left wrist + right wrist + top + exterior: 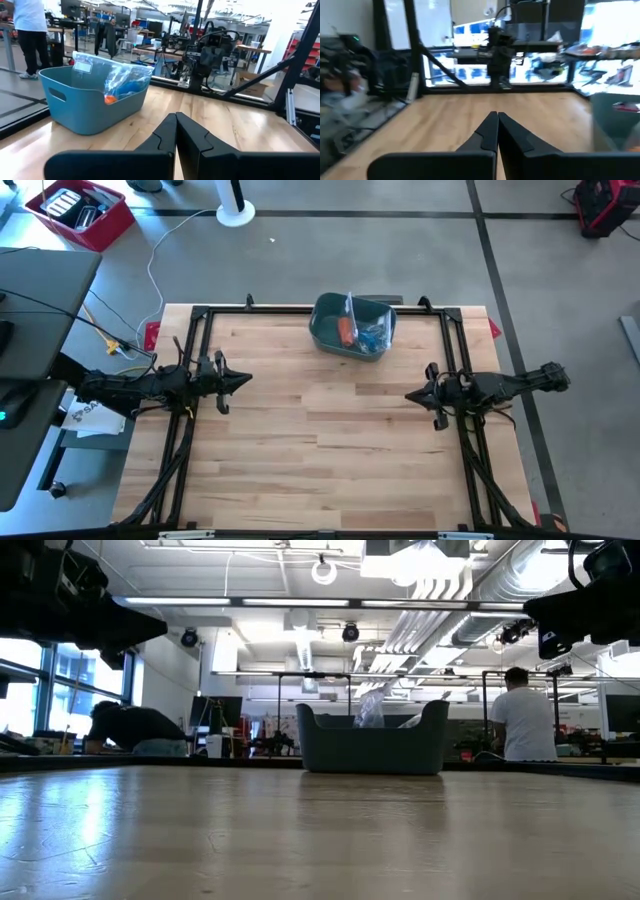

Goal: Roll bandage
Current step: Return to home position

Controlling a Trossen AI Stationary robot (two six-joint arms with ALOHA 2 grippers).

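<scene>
A teal bin [326, 330] stands at the table's far middle, also seen in the low view [372, 748] and the left wrist view [80, 102]. In it lies a clear plastic bag [122, 80] with orange and blue things inside. No bandage shows on its own. My left gripper [246, 380] hovers shut above the table's left side, pointing level toward the right, its fingertips together [176, 116]. My right gripper [408, 394] hovers shut above the right side, pointing level toward the left, fingertips together [498, 115]. Neither holds anything.
A black frame [300, 310] runs along the table's far, left and right edges. The bare wooden top [330, 440] lies between the two grippers and toward the near edge. Beyond the table, people are at workbenches [520, 720].
</scene>
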